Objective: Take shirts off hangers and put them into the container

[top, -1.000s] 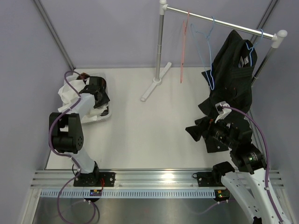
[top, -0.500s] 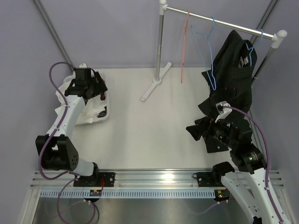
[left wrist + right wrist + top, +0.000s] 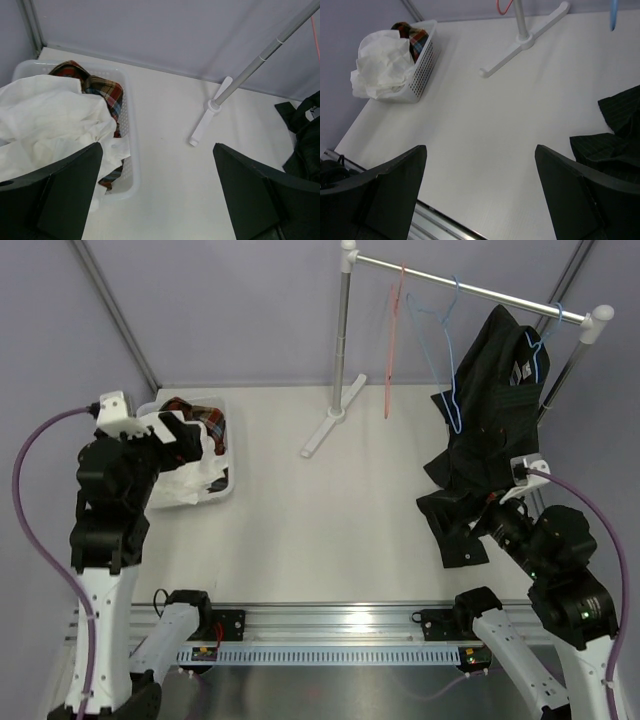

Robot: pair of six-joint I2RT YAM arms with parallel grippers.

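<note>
We see the left gripper [image 3: 157, 205] hanging above the near side of the container [image 3: 128, 150]. Its jaws are spread wide with nothing between them. The container sits at the far left of the table [image 3: 320, 520]. The white shirt [image 3: 50, 120] is heaped in it and spills over its left and near rim, and the plaid shirt [image 3: 102, 90] is tucked underneath toward the far side.

The right gripper [image 3: 480, 200] is also fully parted and holds nothing. Only bare table shows between its fingers [image 3: 390, 190]. It hovers at the near right, just beside the lower folds of the black shirt [image 3: 495, 410]. We cannot tell whether a finger brushes the cloth.

The black shirt hangs from a light blue hanger [image 3: 540, 345] at the right end of the rail [image 3: 470, 285], and its tail is bunched on the table. To its left, a second light blue hanger [image 3: 448, 350] and the pink-red hanger [image 3: 392, 340] hang bare.
</note>
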